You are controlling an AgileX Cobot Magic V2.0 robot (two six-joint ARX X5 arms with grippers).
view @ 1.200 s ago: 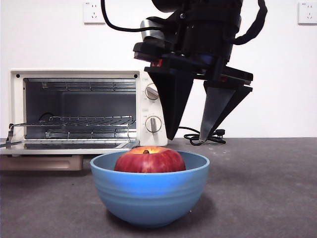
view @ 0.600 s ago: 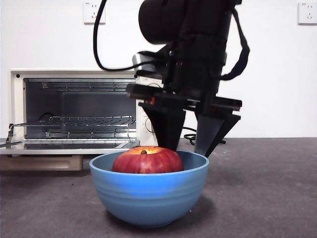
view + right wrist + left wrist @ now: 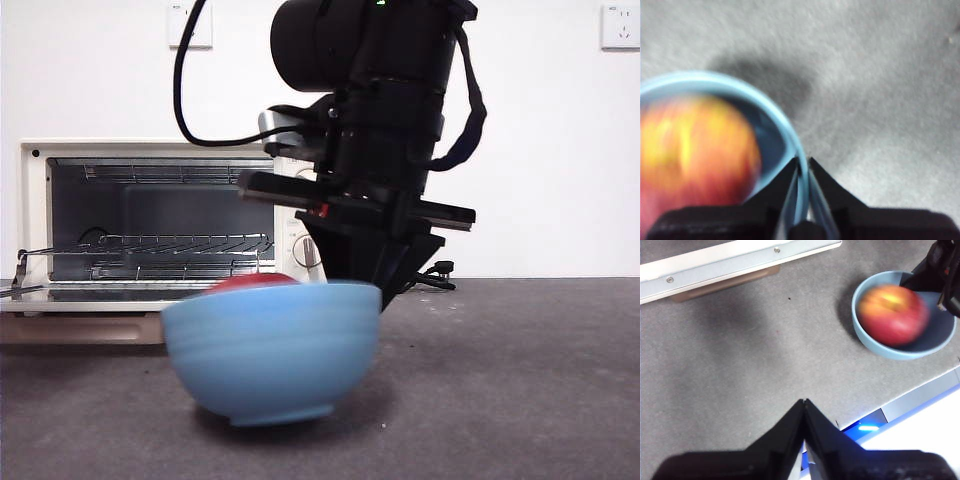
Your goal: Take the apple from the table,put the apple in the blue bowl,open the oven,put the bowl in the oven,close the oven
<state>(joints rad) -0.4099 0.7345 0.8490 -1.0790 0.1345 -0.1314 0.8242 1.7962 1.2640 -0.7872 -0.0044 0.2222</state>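
Right gripper [image 3: 802, 172] pinches blue bowl [image 3: 270, 350] by its rim, bowl tilted. Left gripper [image 3: 804, 407] pressed together, idle. Risk: apple [image 3: 892, 312] rolls, thin rim grip slips.

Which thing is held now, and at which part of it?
The right gripper holds the blue bowl by its rim, one jaw inside, one outside. The left gripper holds nothing.

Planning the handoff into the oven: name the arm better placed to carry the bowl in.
Right. The right gripper has its jaws shut on the blue bowl at the rim, apple inside, beside the open oven. The left gripper hangs shut and empty, apart from the bowl.
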